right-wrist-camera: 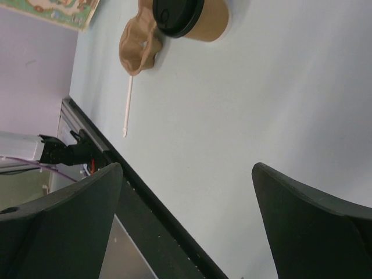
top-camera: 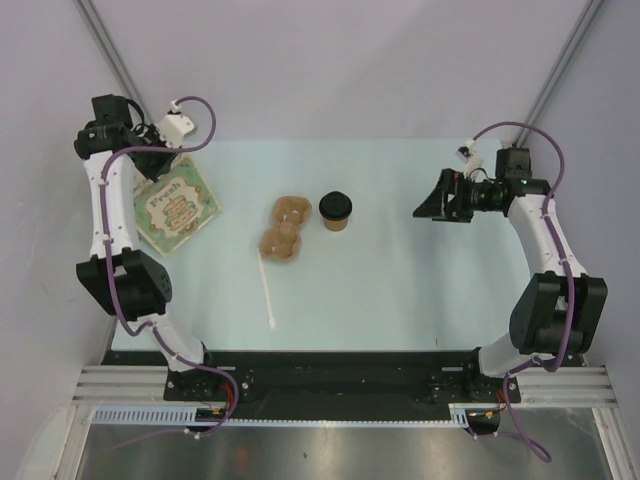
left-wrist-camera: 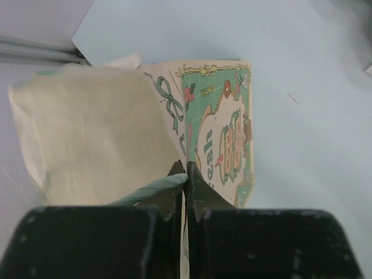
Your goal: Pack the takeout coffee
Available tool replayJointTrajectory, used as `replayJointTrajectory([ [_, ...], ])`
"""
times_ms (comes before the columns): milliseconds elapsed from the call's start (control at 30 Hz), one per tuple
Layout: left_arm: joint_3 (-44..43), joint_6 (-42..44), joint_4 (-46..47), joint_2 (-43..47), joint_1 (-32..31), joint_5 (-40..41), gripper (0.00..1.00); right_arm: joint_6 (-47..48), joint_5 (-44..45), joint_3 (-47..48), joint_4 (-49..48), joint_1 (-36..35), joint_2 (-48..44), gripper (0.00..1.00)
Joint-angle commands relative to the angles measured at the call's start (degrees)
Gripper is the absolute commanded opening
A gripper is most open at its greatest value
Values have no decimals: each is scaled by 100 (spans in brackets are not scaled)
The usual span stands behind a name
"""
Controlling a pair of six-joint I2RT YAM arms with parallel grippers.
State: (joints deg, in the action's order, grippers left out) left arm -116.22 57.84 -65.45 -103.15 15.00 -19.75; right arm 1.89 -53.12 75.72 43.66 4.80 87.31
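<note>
The takeout coffee stands upright on the bench, near its middle and a little closer to the far edge than to the near one. Its black lid is on the cup. No gripper touches it.

The right gripper is to the right of the cup, at about the same depth on the bench and clearly apart from it. Its jaws are spread wide and hold nothing. In the right wrist view, the coffee is seen far beyond the two dark fingers of this gripper, with bare bench between them.

The left gripper is near the far left corner of the bench, well apart from the coffee. In the left wrist view, its jaws are pressed together on an edge of the paper bag; the printed face of the bag shows on one side and the plain cream paper on the other. The bag lies at the left edge of the bench.

The brown cup carrier lies just beside the coffee, on its left; I cannot tell if the two touch. The white stir stick lies flat between the carrier and the near edge.
</note>
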Motion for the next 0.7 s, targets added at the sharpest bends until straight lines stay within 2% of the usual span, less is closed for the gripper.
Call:
replayJointTrajectory([
  [0,-479,412,-319,682,-103,-774,0,434,-190,601,440,477,-223,100],
  [167,-1288,245,-311,884,-401,-1242,0,900,-356,1171,1099,1285,-118,100],
  [267,-1596,218,-188,1051,-831,-1382,0,1119,-488,1557,1434,1804,-91,100],
  [367,-1605,105,49,1279,-1490,-1435,0,1261,-550,1866,1777,2199,-12,100],
  [400,-1605,43,111,1306,-2022,-1453,0,1287,-567,2041,1830,2288,31,100],
  [533,-1396,8,382,1482,-3195,-1803,0,1296,-778,2315,2058,2710,41,100],
  [633,-1053,139,603,1518,-4073,-2208,0,1471,-770,2543,2330,2930,6,100],
  [667,-999,531,560,1483,-4311,-2235,0,1533,-744,2605,2418,2974,-3,99],
])
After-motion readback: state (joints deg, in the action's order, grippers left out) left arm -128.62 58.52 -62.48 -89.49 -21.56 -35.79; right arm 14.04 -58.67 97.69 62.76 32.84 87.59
